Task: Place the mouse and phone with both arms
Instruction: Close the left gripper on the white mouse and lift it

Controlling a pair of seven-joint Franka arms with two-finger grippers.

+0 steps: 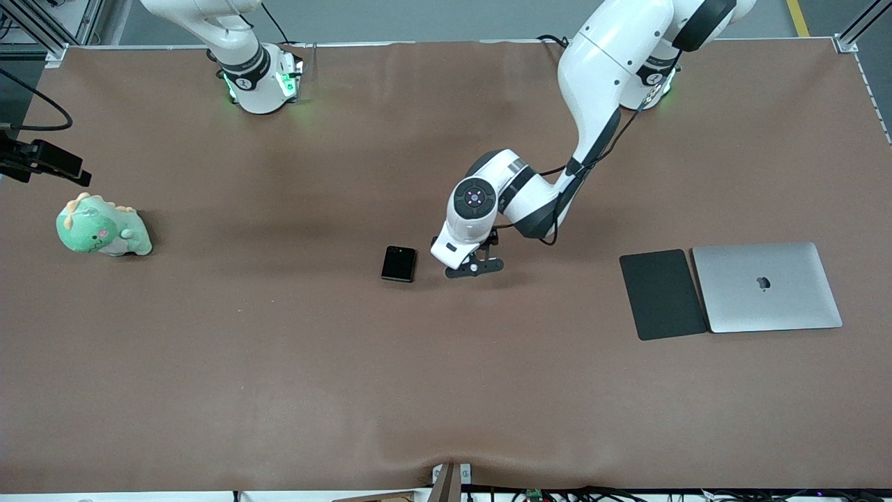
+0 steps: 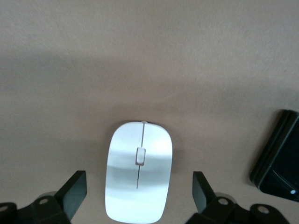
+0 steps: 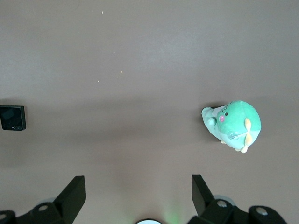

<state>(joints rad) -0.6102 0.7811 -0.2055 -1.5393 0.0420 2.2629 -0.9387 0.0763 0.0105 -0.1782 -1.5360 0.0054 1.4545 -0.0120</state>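
Fingers [image 2: 74, 191] straddle mouse [image 2: 138, 170] on table [image 1: 279, 362].

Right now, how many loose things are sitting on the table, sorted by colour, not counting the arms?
White: 1, the mouse, between the open fingers of the left gripper
Black: 1, the phone
Dark grey: 1, the pad
Silver: 1, the laptop
Green: 1, the plush toy
Total: 5
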